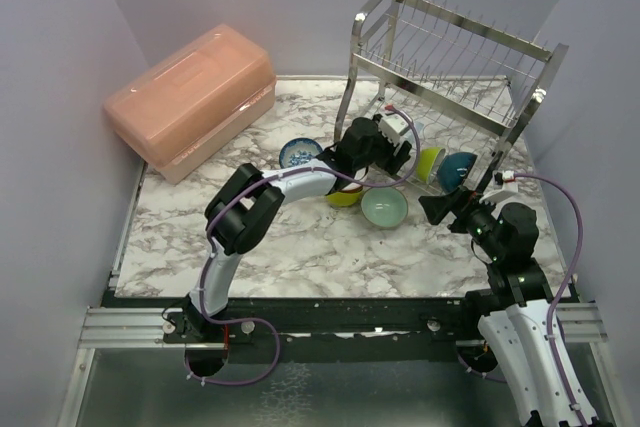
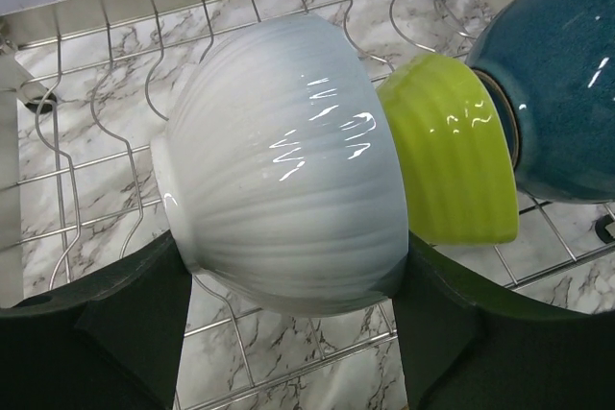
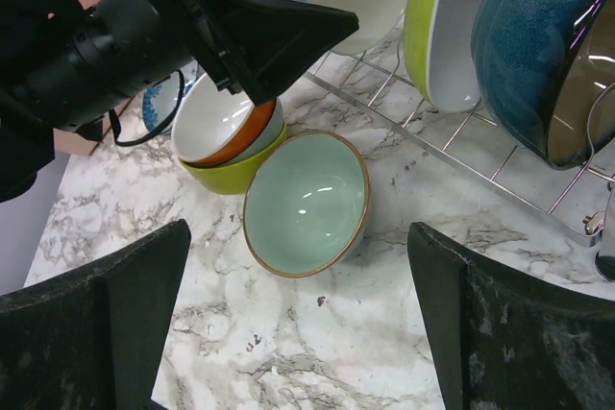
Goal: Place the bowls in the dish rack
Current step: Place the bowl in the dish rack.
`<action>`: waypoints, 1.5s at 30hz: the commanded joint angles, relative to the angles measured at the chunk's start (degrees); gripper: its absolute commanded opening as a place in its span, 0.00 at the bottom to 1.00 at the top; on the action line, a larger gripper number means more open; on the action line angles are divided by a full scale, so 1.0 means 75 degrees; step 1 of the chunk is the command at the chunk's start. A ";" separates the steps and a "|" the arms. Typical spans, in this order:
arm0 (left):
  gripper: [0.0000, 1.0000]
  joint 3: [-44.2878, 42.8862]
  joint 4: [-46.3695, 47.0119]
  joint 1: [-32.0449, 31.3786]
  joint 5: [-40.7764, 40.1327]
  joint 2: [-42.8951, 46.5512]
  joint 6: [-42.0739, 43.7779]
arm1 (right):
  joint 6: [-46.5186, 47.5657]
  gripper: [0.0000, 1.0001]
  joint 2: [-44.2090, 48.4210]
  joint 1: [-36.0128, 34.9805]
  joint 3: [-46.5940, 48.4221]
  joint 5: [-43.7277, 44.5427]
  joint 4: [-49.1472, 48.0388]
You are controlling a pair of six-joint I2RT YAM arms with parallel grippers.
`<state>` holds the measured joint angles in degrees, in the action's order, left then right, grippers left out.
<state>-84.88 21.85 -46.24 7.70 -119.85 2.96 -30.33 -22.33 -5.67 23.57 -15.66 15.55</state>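
Fingers (image 2: 106, 333), left, wide around white bowl (image 2: 288, 160)

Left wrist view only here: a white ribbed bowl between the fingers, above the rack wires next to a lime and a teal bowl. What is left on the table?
Observer: A mint bowl, a stack of bowls with a lime one at the bottom, and a blue patterned bowl.
Operator: Where is the right arm?
Observer: The right gripper hangs open beside the mint bowl, holding nothing.
Operator: Anything else there?
Observer: A pink lidded box at the far left.
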 commanded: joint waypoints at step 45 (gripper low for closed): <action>0.59 -0.0405 0.0580 0.0159 0.0484 -0.0415 0.0290 | 0.0060 1.00 0.0069 -0.0030 -0.0038 0.0163 0.0139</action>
<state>-86.76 22.61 -45.36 12.58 -124.73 4.84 -30.33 -22.31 -5.67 23.57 -15.64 16.14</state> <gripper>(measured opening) 0.717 0.998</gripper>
